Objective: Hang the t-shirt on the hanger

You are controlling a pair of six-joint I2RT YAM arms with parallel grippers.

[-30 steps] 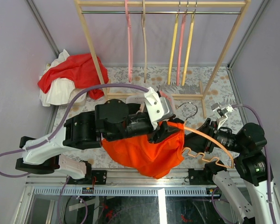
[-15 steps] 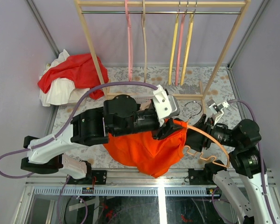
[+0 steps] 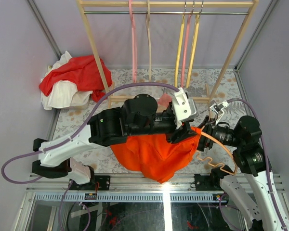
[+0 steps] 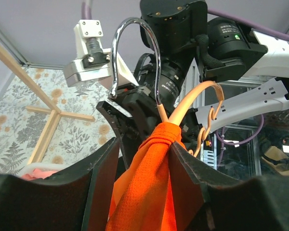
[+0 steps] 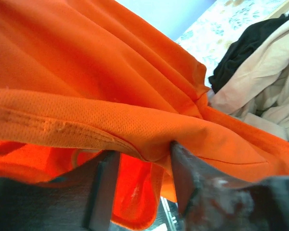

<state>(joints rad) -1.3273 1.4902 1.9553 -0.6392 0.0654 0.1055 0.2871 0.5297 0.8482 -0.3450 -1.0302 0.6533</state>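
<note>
Orange t-shirt [image 4: 144, 192] clamped between left fingers [image 4: 103, 185], covering hanger [image 4: 192, 98] neck, shirt edge between right fingers [image 5: 102, 192]

1. Robot lab, no question. 2 arms, left [image 3: 125, 125] and right [image 3: 250, 149], sit bolted on a metal rail [image 3: 135, 185] at the table's near edge.
2. It's a boxed-in test cell: plain grey walls [image 3: 19, 57] with bare metal posts [image 3: 43, 24] in the corners.
3. A fat purple cable [image 3: 130, 86] loops in the open.
4. The homey bits look like props: wooden rack [image 3: 97, 53], hangers [image 3: 178, 53], clothes pile [image 3: 72, 77], floral table cover [image 3: 159, 77].
</note>
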